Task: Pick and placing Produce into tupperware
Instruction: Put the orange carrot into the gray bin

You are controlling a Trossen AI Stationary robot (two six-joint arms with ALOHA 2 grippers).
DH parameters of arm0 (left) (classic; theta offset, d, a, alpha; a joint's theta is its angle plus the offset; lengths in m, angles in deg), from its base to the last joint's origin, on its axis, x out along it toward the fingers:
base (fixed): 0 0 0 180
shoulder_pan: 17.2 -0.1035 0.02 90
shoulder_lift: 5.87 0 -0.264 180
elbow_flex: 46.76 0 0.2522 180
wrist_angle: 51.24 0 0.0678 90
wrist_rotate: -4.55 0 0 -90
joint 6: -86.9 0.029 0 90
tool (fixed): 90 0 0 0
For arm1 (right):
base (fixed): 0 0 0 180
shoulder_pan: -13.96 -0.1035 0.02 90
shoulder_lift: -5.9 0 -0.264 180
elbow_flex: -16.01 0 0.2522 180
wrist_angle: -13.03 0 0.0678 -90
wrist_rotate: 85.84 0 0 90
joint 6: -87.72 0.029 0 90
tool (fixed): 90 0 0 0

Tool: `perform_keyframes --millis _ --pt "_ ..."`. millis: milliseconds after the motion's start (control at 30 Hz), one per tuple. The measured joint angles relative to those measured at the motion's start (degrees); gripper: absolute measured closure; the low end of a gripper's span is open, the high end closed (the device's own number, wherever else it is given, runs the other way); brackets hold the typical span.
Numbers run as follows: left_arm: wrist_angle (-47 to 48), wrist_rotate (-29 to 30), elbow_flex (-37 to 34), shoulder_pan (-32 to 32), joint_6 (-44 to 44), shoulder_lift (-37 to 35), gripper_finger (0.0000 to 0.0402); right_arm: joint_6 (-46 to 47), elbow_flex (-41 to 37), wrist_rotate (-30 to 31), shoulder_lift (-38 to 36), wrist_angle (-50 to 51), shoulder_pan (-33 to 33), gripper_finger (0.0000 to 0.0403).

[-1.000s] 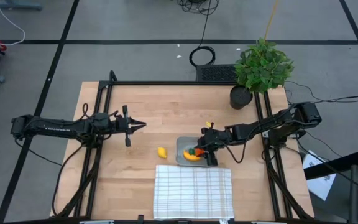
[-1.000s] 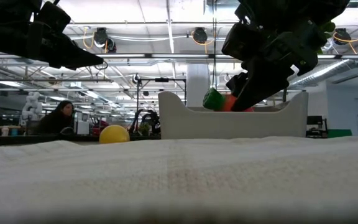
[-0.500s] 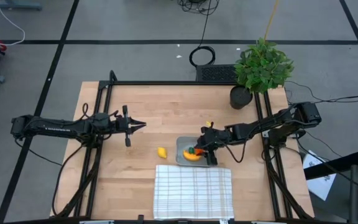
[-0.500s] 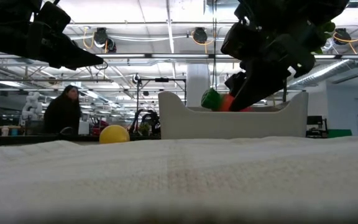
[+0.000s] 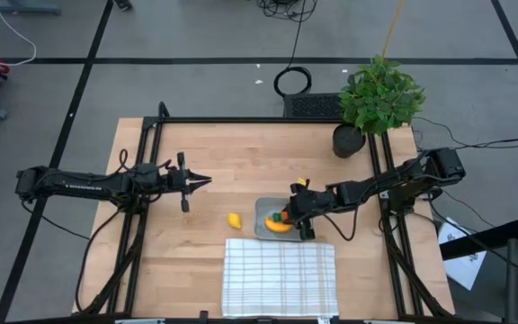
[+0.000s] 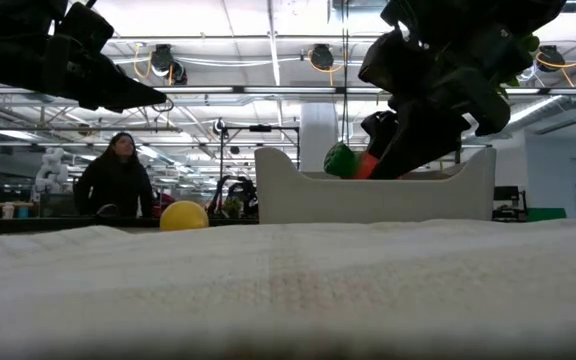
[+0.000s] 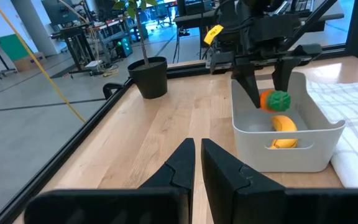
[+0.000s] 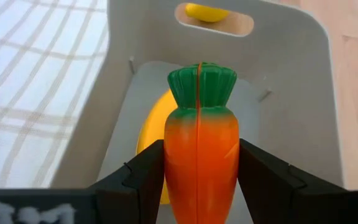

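You have three toy pieces and one shallow grey plastic tub [image 5: 266,212] by the white checked cloth [image 5: 280,276] at the desk's front edge. The curved yellow banana [image 7: 282,124] lies inside; the right gripper [image 8: 199,186] grips the orange carrot with green top [image 8: 200,149] above it. The round yellow lemon [image 5: 233,220] sits outside — just beside the tub. Your left gripper [image 7: 197,163] hovers, fingers nearly closed, empty.

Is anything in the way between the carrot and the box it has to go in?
Nothing visible is. The right gripper holds the carrot just over the open tub, green top pointing in. Under it lies only the banana, already inside, beside bare tub floor. The lemon sits outside on the table.
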Motion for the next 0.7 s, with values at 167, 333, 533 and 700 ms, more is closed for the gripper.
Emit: perform_keyframes --millis 167,333,533,700 --pt "0.0 0.0 0.0 0.0 0.0 0.01 0.0369 0.48 0.0 -0.23 0.0 0.0 0.0 0.0229" --pt "0.02 0.0 0.0 0.0 0.0 0.0 0.0369 0.68 0.01 -0.27 0.0 0.0 0.0 0.0229" --pt "0.02 0.0 0.0 0.0 0.02 0.0 0.0369 0.62 0.0 -0.32 0.0 -0.01 0.02 0.0229" --pt "0.02 0.0 0.0 -0.01 0.04 0.01 0.0369 0.4 0.02 -0.38 0.0 0.0 0.02 0.0229"
